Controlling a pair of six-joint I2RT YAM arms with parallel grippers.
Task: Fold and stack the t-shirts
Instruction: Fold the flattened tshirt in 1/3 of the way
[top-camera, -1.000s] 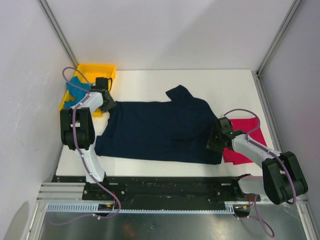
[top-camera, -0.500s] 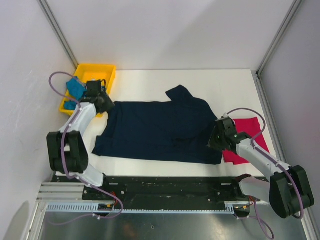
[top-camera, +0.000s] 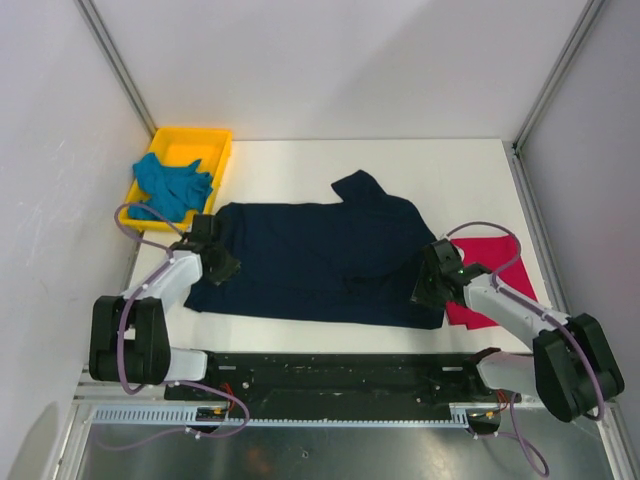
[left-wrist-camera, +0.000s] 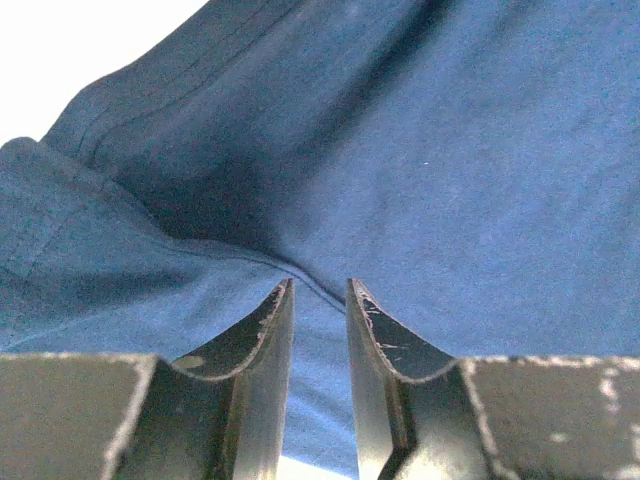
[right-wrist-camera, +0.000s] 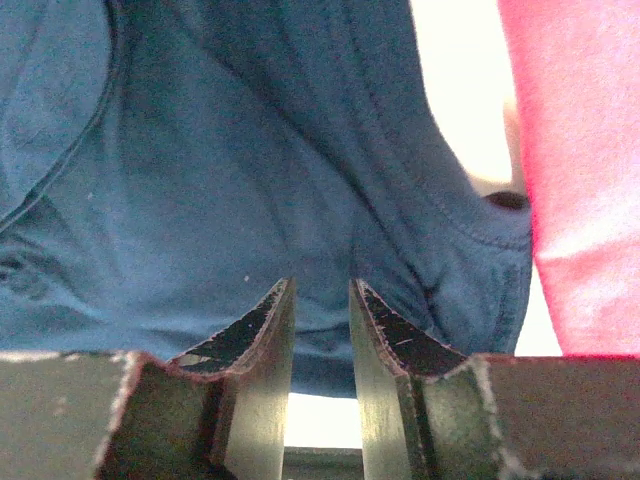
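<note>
Navy t-shirt (top-camera: 320, 260) spans left tool (top-camera: 221, 263) to right tool (top-camera: 428, 289).

L gripper (left-wrist-camera: 320, 290) slightly apart over navy tee (left-wrist-camera: 450, 150).

A white table (top-camera: 300, 165) boxed in by pale walls, evenly lit.
A plain back wall (top-camera: 330, 60) and two side walls (top-camera: 50, 150) close the space, with slanting aluminium posts (top-camera: 115, 65) at the two far corners. A yellow tray (top-camera: 222, 140) sits at the table's far left corner. Along the near edge run a black base plate (top-camera: 340, 365), a slotted metal rail (top-camera: 330, 412) and a dull metal sheet (top-camera: 330, 455).
</note>
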